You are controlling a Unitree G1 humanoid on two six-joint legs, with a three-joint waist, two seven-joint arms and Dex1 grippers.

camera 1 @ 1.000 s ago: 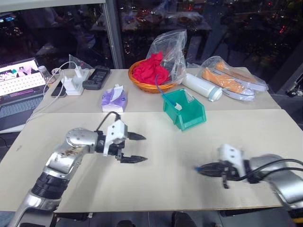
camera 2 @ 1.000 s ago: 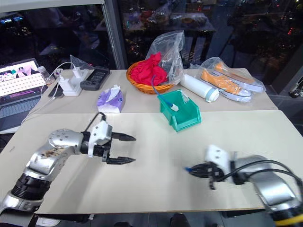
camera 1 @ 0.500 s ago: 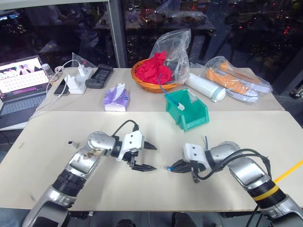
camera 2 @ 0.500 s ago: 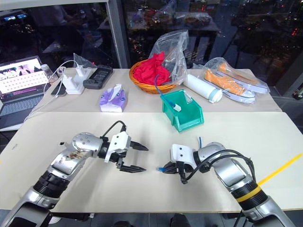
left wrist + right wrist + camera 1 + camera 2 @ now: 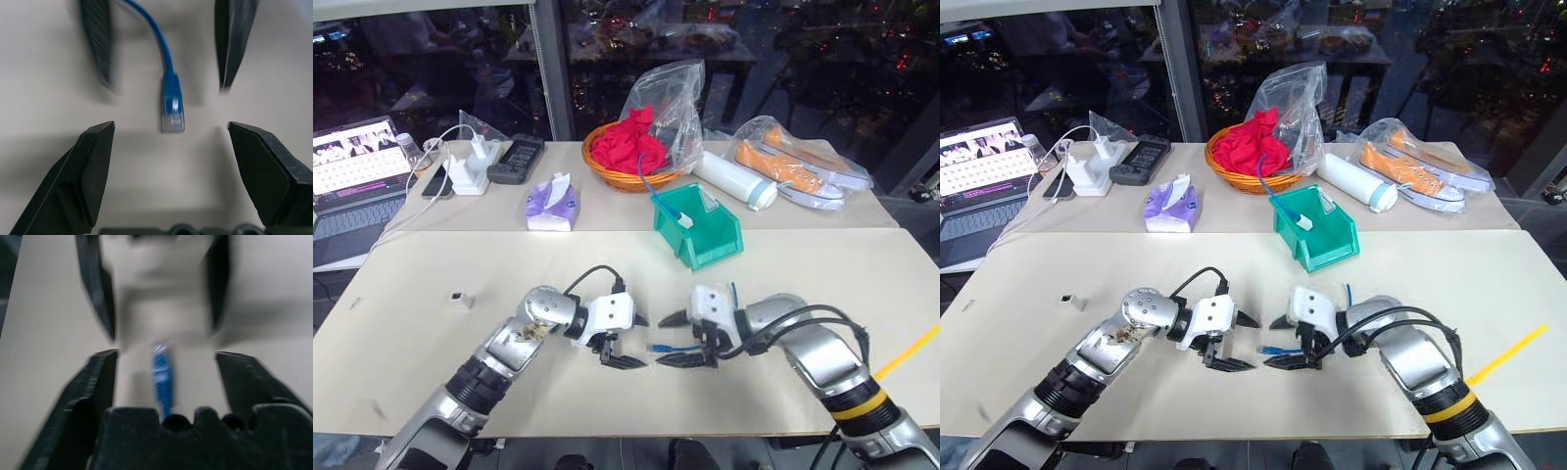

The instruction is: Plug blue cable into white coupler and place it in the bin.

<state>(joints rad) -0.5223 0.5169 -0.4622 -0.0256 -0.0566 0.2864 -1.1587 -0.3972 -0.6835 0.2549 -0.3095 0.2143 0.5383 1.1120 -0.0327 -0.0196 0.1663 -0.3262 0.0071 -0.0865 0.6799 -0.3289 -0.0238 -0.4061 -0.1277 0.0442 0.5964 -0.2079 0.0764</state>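
The blue cable's clear plug (image 5: 172, 110) lies on the pale table between the two grippers, which face each other tip to tip near the front. My left gripper (image 5: 643, 343) is open, its fingertips on either side of the plug without touching it. My right gripper (image 5: 659, 341) is open too, and the blue cable (image 5: 161, 377) runs back between its fingers, touching neither. The white coupler (image 5: 462, 299) sits alone at the left of the table, far from both grippers. Behind the grippers stands the teal bin (image 5: 713, 238), with another blue cable's end inside.
Along the back are a laptop (image 5: 352, 171), white chargers (image 5: 470, 171), a purple tissue pack (image 5: 551, 206), an orange basket (image 5: 636, 181) with red cloth, a white bottle (image 5: 732, 181) and bagged shoes (image 5: 798, 171). A yellow strip (image 5: 906, 354) lies at the right edge.
My right gripper has opened and let go of the blue cable, whose plug now lies on the table. The left gripper has moved right and down until its fingertips flank the plug.
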